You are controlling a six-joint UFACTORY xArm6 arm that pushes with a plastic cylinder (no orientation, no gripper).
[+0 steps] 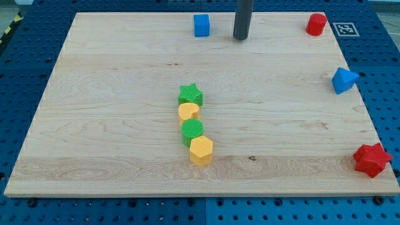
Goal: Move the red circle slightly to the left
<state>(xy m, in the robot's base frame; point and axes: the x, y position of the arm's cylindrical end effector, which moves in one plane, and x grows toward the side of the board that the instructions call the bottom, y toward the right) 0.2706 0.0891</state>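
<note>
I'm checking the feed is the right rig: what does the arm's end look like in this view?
Only the rod shows: a straight, round, dark grey bar coming in from the view's top, plain and matte, with no visible cables, markings or labels. My tip is a flat, blunt end. The rest of the arm is out of view, so its colour and cabling cannot be told.

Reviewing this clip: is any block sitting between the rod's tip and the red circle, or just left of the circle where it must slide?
Nothing visible. My tip stands left of the red circle with bare board between them; the blue cube lies farther left, beyond the tip.
</note>
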